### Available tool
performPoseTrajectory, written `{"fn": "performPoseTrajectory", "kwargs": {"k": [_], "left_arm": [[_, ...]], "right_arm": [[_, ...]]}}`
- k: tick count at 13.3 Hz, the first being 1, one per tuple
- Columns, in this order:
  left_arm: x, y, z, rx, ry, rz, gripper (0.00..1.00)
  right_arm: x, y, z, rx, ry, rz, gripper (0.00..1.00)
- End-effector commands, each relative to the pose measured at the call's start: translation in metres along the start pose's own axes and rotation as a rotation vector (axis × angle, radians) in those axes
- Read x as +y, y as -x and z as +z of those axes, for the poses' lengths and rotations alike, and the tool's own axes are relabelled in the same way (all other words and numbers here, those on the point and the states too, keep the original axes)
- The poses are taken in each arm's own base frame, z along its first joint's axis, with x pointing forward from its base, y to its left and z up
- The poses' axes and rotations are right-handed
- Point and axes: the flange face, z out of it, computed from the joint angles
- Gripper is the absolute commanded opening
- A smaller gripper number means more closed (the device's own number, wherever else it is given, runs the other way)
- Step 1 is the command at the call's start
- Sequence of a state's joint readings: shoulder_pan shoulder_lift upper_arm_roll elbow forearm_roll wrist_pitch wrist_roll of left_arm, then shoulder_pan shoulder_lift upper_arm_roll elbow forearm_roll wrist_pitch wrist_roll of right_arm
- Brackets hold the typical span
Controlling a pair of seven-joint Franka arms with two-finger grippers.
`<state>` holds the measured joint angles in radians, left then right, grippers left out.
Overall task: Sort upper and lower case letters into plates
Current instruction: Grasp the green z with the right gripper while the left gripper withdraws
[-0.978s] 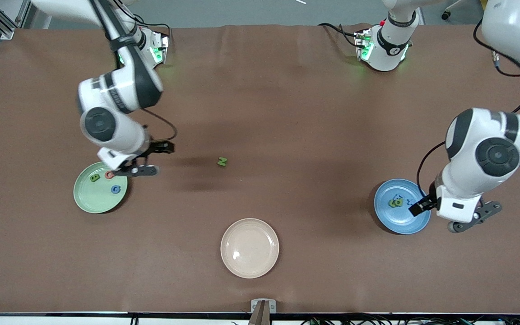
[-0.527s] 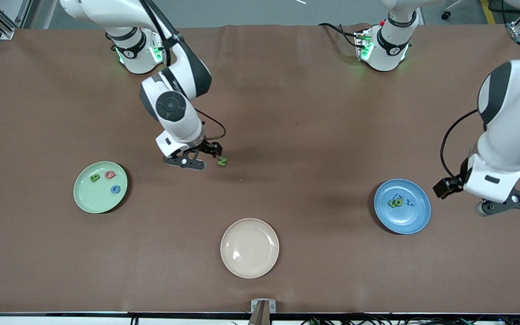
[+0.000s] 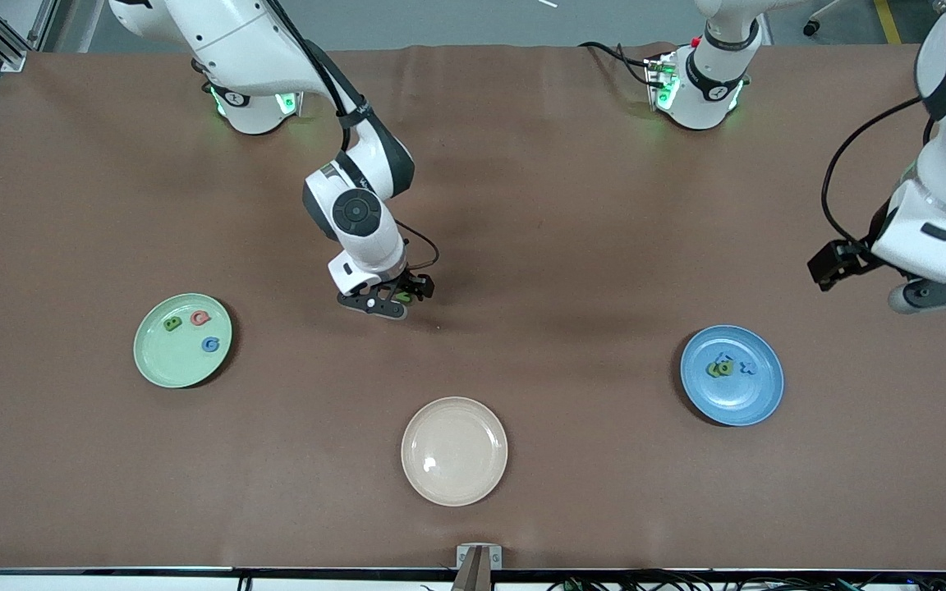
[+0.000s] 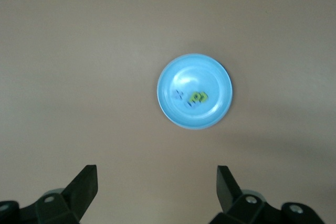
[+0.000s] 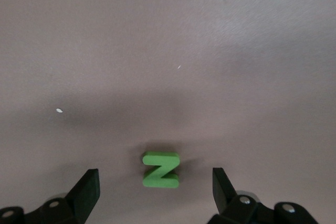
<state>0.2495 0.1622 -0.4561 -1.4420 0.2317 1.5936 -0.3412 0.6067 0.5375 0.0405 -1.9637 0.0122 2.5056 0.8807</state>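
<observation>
While checking the pick step: found the green letter (image 5: 160,169) flat on bare bench, about mid-bench and well clear of every edge. Read as N or Z depending on view. Found it loose, not gripped.

Saw the right gripper (image 5: 156,182) low over it, jaws spread, one finger on each side, no contact visible. Saw the same in the front view, with right gripper (image 3: 395,300) covering most of the letter (image 3: 404,296).

Logged the green plate (image 3: 153,361) near the right arm's end of the bench, carrying three letters: green (image 3: 172,323), red (image 3: 200,318), blue (image 3: 210,344). Judged those capitals.
Logged the blue plate (image 3: 760,394) near the left arm's end, holding a small cluster of yellow-green and blue letters (image 4: 193,98); could not read them.
Logged the cream plate (image 3: 454,484) by the camera-side edge, nothing in it.

Saw the left gripper (image 4: 157,177) waiting up in the air at the left arm's end of the bench, jaws spread, holding nothing, blue plate (image 4: 173,108) in its view.

Judged step: grasp of the last loose letter, close not yet made. Next move: finish the descent, keep the letter centred between the fingers, pinch across its narrow faces, lift clear, carry to the green plate if capital. Risk: thin flat piece, easy to nudge sideways or clip on one corner.
</observation>
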Motion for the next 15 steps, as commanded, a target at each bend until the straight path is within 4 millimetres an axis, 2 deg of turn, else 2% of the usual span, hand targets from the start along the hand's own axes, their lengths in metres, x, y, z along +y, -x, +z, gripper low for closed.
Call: {"fn": "performPoseTrajectory", "kwargs": {"k": [1, 2, 4, 5, 7, 9, 11, 12, 14, 15], "left_arm": [[-0.021, 0.015, -0.018, -0.039, 0.075, 0.022, 1.0], [-0.02, 0.022, -0.026, -0.036, 0.07, 0.05, 1.0], [-0.019, 0.032, -0.04, -0.016, 0.066, 0.085, 1.0], [-0.011, 0.04, -0.041, -0.018, 0.059, 0.13, 1.0], [-0.022, 0.046, -0.041, -0.041, 0.043, 0.167, 1.0], [-0.021, 0.055, -0.039, -0.057, 0.036, 0.177, 1.0], [-0.041, 0.056, -0.033, -0.083, 0.1, 0.131, 1.0], [-0.053, 0.062, -0.033, -0.091, 0.149, 0.1, 1.0], [-0.06, 0.071, -0.037, -0.085, 0.146, 0.09, 1.0], [-0.068, 0.068, -0.033, -0.088, 0.149, 0.077, 1.0]], "right_arm": [[-0.006, 0.009, 0.01, 0.002, 0.002, 0.006, 0.88], [-0.008, 0.014, 0.014, -0.002, 0.007, -0.003, 0.83], [-0.008, 0.016, 0.02, -0.006, 0.012, -0.005, 0.79], [-0.008, 0.015, 0.021, -0.005, 0.01, -0.004, 0.76], [-0.007, 0.015, 0.023, -0.006, 0.012, -0.004, 0.66], [-0.004, 0.011, 0.026, -0.005, 0.01, 0.006, 0.63], [-0.001, 0.008, 0.028, -0.006, 0.015, 0.01, 0.59], [-0.001, 0.007, 0.028, -0.003, 0.012, 0.01, 0.55], [-0.001, 0.006, 0.031, 0.005, 0.003, 0.011, 0.44], [-0.001, 0.005, 0.032, 0.009, -0.002, 0.013, 0.37]]}}
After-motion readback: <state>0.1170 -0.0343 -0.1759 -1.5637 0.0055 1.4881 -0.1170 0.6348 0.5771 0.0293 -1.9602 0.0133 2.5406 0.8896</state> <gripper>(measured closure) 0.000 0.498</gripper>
